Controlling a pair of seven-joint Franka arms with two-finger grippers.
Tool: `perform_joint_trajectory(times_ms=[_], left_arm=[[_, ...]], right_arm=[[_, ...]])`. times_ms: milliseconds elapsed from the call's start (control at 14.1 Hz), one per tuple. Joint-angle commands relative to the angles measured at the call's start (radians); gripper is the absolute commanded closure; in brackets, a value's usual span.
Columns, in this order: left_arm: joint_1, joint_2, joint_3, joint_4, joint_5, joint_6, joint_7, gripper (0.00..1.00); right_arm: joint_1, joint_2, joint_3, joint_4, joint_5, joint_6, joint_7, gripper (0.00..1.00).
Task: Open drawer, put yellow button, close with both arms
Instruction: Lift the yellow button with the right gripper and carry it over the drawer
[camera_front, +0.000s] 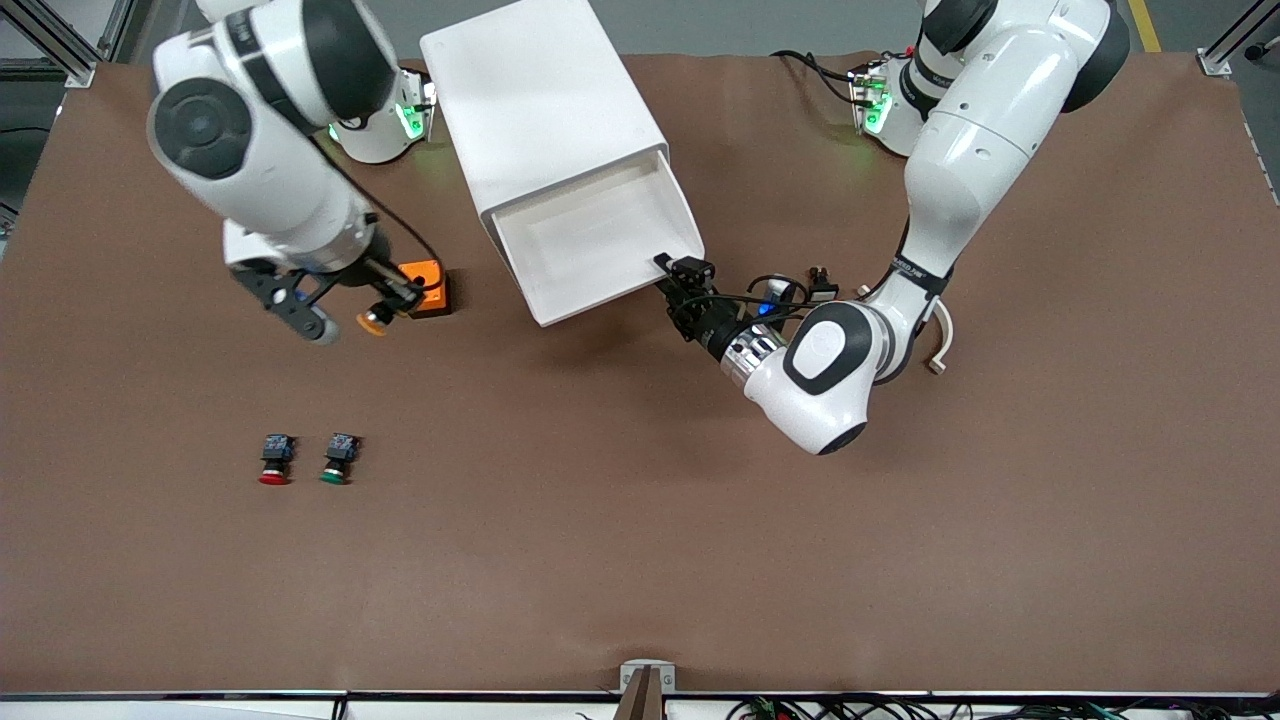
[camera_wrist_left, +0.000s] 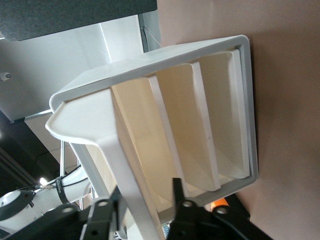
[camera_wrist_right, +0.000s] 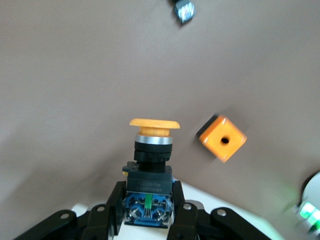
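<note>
The drawer (camera_front: 590, 235), a shallow white tray, stands pulled out of the top of the white cabinet (camera_front: 545, 95). My left gripper (camera_front: 668, 272) is at the corner of the drawer's front toward the left arm's end. In the left wrist view its open fingers (camera_wrist_left: 176, 192) straddle the drawer's front lip (camera_wrist_left: 125, 170), with a gap on one side. My right gripper (camera_front: 385, 312) is shut on the yellow button (camera_front: 374, 321) and holds it above the table beside an orange block (camera_front: 424, 287). The right wrist view shows the fingers (camera_wrist_right: 114, 205) clamped on the blue rear block of the yellow button (camera_wrist_right: 151, 150), cap pointing away.
A red-capped button (camera_front: 275, 462) and a green-capped button (camera_front: 338, 460) lie side by side on the brown table, nearer the front camera than the right gripper. The orange block also shows in the right wrist view (camera_wrist_right: 223, 138). The three lower drawers show closed in the left wrist view.
</note>
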Motion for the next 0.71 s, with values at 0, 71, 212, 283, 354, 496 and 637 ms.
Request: perform_joint_trajectory(times_ms=[0,71,212,283,354,496,637], left_arm=[[0.002,0.009,0.0,0.044,-0.007,-0.003,0.065,0.0],[0.003,0.006,-0.001,0.045,-0.007,-0.003,0.126,0.0],[0.017,0.006,-0.003,0.056,-0.007,-0.006,0.232,0.0],[0.017,0.004,-0.003,0.062,-0.006,-0.012,0.293,0.0],[0.02,0.003,-0.003,0.071,0.0,-0.024,0.37,0.0],[0.026,0.001,0.005,0.097,0.013,-0.077,0.526,0.0],[0.028,0.003,0.029,0.129,0.025,-0.102,0.651,0.0]], right_arm=[[0.102,-0.005,-0.012,0.021,0.001,0.0,0.198,1.0],[0.136,-0.002,-0.012,0.025,0.0,0.011,0.267,1.0],[0.205,0.005,-0.012,0.038,-0.007,0.032,0.392,1.0],[0.233,0.005,-0.014,0.038,-0.008,0.049,0.443,1.0],[0.257,0.009,-0.014,0.036,-0.011,0.072,0.504,1.0],[0.306,0.037,-0.014,0.036,-0.036,0.118,0.618,1.0],[0.355,0.078,-0.014,0.036,-0.062,0.161,0.716,1.0]])
